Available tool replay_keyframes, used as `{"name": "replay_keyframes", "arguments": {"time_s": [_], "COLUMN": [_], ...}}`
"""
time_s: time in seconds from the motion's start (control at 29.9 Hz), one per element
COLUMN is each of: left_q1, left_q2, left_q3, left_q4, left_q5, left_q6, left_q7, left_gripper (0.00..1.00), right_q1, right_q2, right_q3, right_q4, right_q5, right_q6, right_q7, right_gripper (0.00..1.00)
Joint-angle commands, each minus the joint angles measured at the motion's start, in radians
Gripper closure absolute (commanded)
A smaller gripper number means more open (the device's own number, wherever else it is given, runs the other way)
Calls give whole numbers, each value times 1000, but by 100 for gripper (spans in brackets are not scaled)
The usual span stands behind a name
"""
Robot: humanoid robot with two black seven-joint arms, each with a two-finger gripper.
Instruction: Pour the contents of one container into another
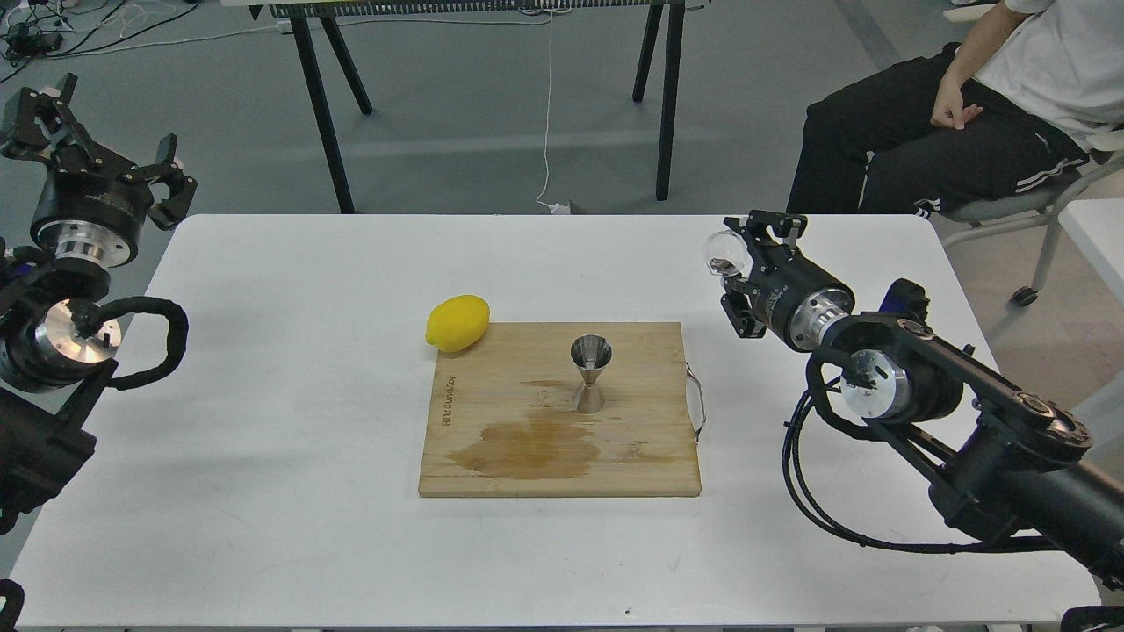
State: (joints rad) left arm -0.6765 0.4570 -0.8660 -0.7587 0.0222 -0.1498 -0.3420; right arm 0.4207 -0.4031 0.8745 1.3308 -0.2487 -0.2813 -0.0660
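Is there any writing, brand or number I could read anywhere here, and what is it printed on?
Only one marking shows: a short line of text burned along the left edge of the wooden cutting board, turned sideways and too small and blurred to read.
The steel jigger, the lemon, the glass cup and the arms show no readable text.

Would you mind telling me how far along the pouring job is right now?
Done: the right gripper has the glass cup lifted off the table. In hand: the cup is held off to the right of the jigger, which stands upright on the cutting board. Left: carrying it over the jigger and tipping. The left gripper is idle.
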Motion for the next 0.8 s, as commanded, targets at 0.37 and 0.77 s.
{"name": "replay_keyframes", "arguments": {"time_s": [0.37,0.77], "left_q1": [2,3], "left_q2": [-6,-1], "left_q3": [-1,-1], "left_q4": [1,-4], "left_q5": [-1,-1], "left_q6": [4,6], "left_q7": [-2,-5], "left_gripper": [0,0], "right_q1": [-118,-160], "right_q2": [29,66], "right_q3": [245,251], "right_q4": [-531,-548], "right_q5": [692,806], "right_q6": [387,409], "right_q7": [-152,-176], "right_gripper": [64,62]}}
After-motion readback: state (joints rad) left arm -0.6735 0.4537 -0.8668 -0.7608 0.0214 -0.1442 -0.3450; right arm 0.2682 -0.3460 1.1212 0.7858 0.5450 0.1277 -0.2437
